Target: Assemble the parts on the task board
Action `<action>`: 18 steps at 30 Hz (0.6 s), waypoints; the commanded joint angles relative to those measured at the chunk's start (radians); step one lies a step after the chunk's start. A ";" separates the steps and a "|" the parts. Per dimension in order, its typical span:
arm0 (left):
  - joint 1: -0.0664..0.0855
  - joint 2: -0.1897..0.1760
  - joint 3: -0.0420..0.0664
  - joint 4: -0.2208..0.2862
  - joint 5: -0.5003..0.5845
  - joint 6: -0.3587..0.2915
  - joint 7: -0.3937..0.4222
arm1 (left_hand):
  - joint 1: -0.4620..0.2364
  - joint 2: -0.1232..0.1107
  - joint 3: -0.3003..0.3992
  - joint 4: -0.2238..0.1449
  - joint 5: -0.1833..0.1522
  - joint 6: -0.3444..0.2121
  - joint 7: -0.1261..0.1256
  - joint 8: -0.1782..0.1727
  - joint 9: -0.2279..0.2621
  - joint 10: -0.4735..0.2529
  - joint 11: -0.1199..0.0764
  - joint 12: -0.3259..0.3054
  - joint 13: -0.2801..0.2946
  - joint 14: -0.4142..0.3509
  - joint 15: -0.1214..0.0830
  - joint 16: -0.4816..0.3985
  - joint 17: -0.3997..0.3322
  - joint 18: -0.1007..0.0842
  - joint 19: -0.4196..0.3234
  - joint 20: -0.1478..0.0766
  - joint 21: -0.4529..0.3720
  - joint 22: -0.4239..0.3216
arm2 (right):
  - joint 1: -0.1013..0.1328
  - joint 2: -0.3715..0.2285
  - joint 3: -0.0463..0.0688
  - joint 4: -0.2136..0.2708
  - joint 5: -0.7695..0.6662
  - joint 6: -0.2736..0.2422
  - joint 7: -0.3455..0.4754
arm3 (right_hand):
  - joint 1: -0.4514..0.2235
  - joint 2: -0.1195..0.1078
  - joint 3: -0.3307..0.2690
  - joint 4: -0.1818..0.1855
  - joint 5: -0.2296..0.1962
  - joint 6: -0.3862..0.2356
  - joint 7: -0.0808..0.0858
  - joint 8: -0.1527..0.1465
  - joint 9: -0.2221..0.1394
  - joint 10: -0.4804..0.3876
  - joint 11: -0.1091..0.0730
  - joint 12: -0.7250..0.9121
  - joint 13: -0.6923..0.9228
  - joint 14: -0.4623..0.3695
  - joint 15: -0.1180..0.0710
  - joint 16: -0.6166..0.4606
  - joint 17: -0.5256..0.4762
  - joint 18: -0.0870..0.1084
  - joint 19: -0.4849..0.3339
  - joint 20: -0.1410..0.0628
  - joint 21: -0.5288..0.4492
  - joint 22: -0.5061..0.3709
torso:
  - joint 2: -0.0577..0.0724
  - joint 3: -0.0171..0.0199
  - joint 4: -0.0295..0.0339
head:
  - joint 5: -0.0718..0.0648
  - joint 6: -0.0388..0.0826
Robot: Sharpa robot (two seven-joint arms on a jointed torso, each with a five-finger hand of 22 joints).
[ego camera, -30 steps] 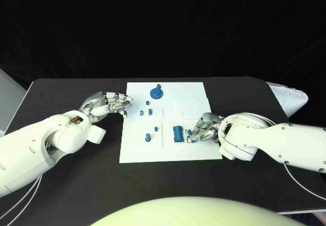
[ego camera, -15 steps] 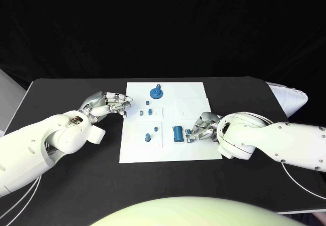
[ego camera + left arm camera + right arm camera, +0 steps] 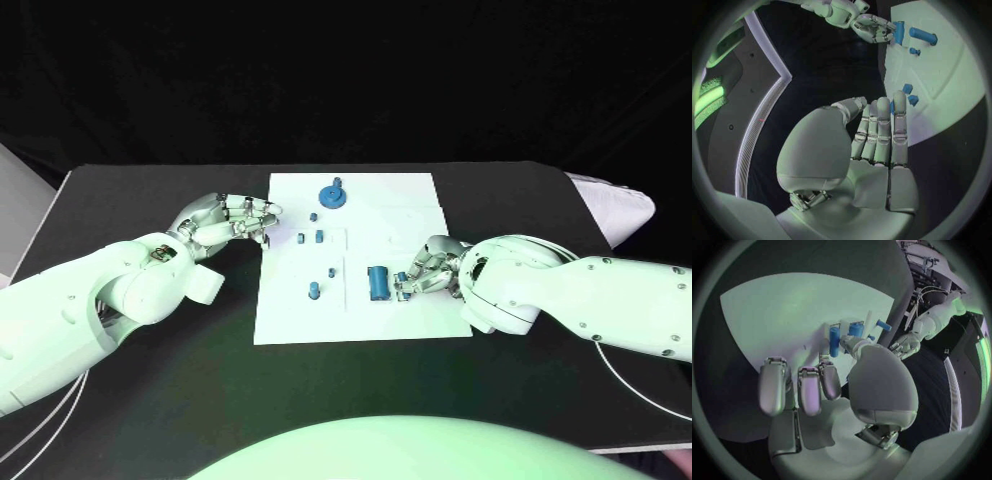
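1. Black table (image 3: 159,420) carrying white task board (image 3: 375,320) at centre, long side running away from the robot.
2. White left arm (image 3: 87,310) entering over the table's left part; white right arm (image 3: 606,305) entering over its right part.
3. Left hand (image 3: 224,220) resting just beside the board's left edge, near the far half; fingers (image 3: 882,132) pressed close together and stretched out nearly straight, nothing seen between them.
4. Right hand (image 3: 430,270) lying on the board's right half, fingertips at a small blue part (image 3: 400,283) next to the cylinder; most likely gripping that small part.
5. Round blue disc part with upright knob (image 3: 333,197) standing near the board's far edge.
6. Blue cylinder part (image 3: 378,283) lying on its side mid-board, just left of the right hand.
7. Blue peg (image 3: 313,291) standing on the board's left half, nearer the robot.
8. Small blue pieces (image 3: 309,238) grouped on the left half, close to the left hand's fingertips.
9. Single tiny blue piece (image 3: 332,271) between that group and the peg.
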 commanded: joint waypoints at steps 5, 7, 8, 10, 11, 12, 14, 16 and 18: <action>0.000 0.001 0.000 0.002 -0.003 0.016 0.004 | 0.004 0.002 0.005 0.001 0.004 -0.002 0.004 -0.002 -0.001 -0.007 0.003 0.000 -0.002 0.002 0.003 -0.006 0.000 0.013 0.006 0.003 -0.003 0.002 | 0.000 0.002 0.000 0.004 -0.014 0.023 0.010 | -0.016 -0.002 -0.011 0.003 -0.005 -0.003 0.006 -0.005 -0.001 0.001 0.000 -0.006 0.118 0.079 -0.002 0.005 0.147 -0.010 0.074 -0.003 0.000 0.208 | 0.000 0.0005 0.0000 | 0.000 -0.003; 0.000 0.001 0.000 0.002 -0.003 0.016 0.004 | 0.004 0.002 0.005 0.001 0.004 -0.002 0.004 -0.002 -0.001 -0.007 0.003 0.000 -0.002 0.002 0.003 -0.006 0.000 0.013 0.006 0.003 -0.003 0.002 | 0.000 0.002 0.000 0.006 -0.013 0.021 0.012 | -0.017 -0.002 -0.013 0.004 -0.006 -0.003 0.006 -0.005 -0.001 0.001 0.000 -0.006 0.118 0.079 -0.002 0.005 0.147 -0.010 0.073 -0.003 0.000 0.208 | 0.000 0.0006 -0.0001 | -0.001 -0.004; 0.000 0.001 0.000 0.003 -0.003 0.016 0.004 | 0.004 0.002 0.005 0.001 0.004 -0.002 0.004 -0.002 -0.001 -0.007 0.003 0.000 -0.002 0.002 0.003 -0.006 0.000 0.013 0.006 0.003 -0.003 0.002 | 0.000 0.001 0.000 0.008 -0.014 0.020 0.012 | -0.017 -0.002 -0.013 0.004 -0.006 -0.003 0.006 -0.005 -0.001 0.002 0.000 -0.004 0.119 0.080 -0.002 0.006 0.149 -0.010 0.074 -0.003 0.002 0.208 | 0.000 0.0006 -0.0002 | -0.001 -0.005; 0.000 0.001 0.000 0.003 -0.003 0.017 0.003 | 0.004 0.002 0.005 0.001 0.004 -0.002 0.004 -0.002 -0.001 -0.007 0.003 0.000 -0.002 0.002 0.003 -0.006 0.000 0.013 0.006 0.003 -0.003 0.002 | 0.000 0.000 0.000 0.010 -0.015 0.019 0.013 | -0.017 -0.001 -0.013 0.004 -0.006 -0.003 0.006 -0.005 -0.001 0.002 0.000 -0.004 0.119 0.080 -0.002 0.006 0.148 -0.011 0.074 -0.003 0.004 0.209 | 0.000 0.0005 0.0000 | -0.001 -0.006; 0.000 0.001 0.000 0.003 -0.003 0.018 0.003 | 0.004 0.002 0.005 0.001 0.004 -0.002 0.004 -0.002 -0.001 -0.007 0.003 0.000 -0.002 0.002 0.003 -0.006 0.000 0.013 0.006 0.003 -0.003 0.002 | 0.000 -0.001 0.000 0.011 -0.015 0.018 0.013 | -0.017 0.000 -0.013 0.004 -0.006 -0.003 0.006 -0.004 -0.001 0.003 0.000 -0.003 0.119 0.080 -0.002 0.006 0.149 -0.011 0.074 -0.003 0.005 0.209 | 0.000 0.0004 0.0004 | -0.002 -0.006; 0.000 0.001 0.000 0.003 -0.003 0.018 0.003 | 0.004 0.002 0.005 0.001 0.004 -0.002 0.004 -0.002 -0.001 -0.007 0.003 0.000 -0.002 0.002 0.003 -0.006 0.000 0.013 0.006 0.003 -0.003 0.002 | 0.000 -0.002 0.000 0.012 -0.016 0.018 0.013 | -0.016 0.003 -0.013 0.004 -0.006 -0.002 0.005 -0.004 -0.001 0.003 0.000 -0.002 0.120 0.080 -0.002 0.006 0.150 -0.011 0.074 -0.003 0.005 0.209 | 0.000 0.0004 0.0004 | -0.002 -0.006; 0.000 0.001 0.000 0.002 -0.003 0.018 0.002 | 0.004 0.002 0.005 0.001 0.004 -0.002 0.004 -0.002 -0.001 -0.007 0.003 0.000 -0.002 0.002 0.003 -0.006 0.000 0.013 0.006 0.003 -0.003 0.002 | -0.001 -0.003 0.000 0.013 -0.016 0.018 0.013 | -0.016 0.003 -0.013 0.004 -0.006 -0.002 0.005 -0.004 -0.001 0.003 0.000 -0.002 0.120 0.080 -0.002 0.006 0.150 -0.011 0.074 -0.003 0.005 0.209 | -0.001 0.0007 -0.0002 | -0.001 -0.006; 0.000 0.000 0.000 0.002 -0.003 0.018 0.002 | 0.004 0.002 0.005 0.001 0.004 -0.002 0.004 -0.002 -0.001 -0.007 0.003 0.000 -0.002 0.002 0.003 -0.006 0.000 0.013 0.006 0.003 -0.003 0.002 | -0.001 -0.003 0.000 0.013 -0.017 0.017 0.013 | -0.016 0.003 -0.013 0.004 -0.006 -0.002 0.005 -0.004 -0.001 0.003 0.000 -0.002 0.120 0.080 -0.002 0.006 0.150 -0.011 0.074 -0.003 0.005 0.209 | -0.001 0.0004 -0.0006 | -0.001 -0.007; 0.000 0.000 0.000 0.002 -0.003 0.018 0.002 | 0.004 0.002 0.005 0.001 0.004 -0.002 0.004 -0.002 -0.001 -0.007 0.003 0.000 -0.002 0.002 0.003 -0.006 0.000 0.013 0.006 0.003 -0.003 0.002 | -0.001 -0.003 0.000 0.014 -0.017 0.017 0.013 | -0.016 0.003 -0.013 0.004 -0.006 -0.002 0.005 -0.004 -0.001 0.003 0.000 -0.002 0.120 0.080 -0.002 0.006 0.150 -0.011 0.074 -0.003 0.005 0.209 | 0.000 0.0004 0.0001 | -0.001 -0.007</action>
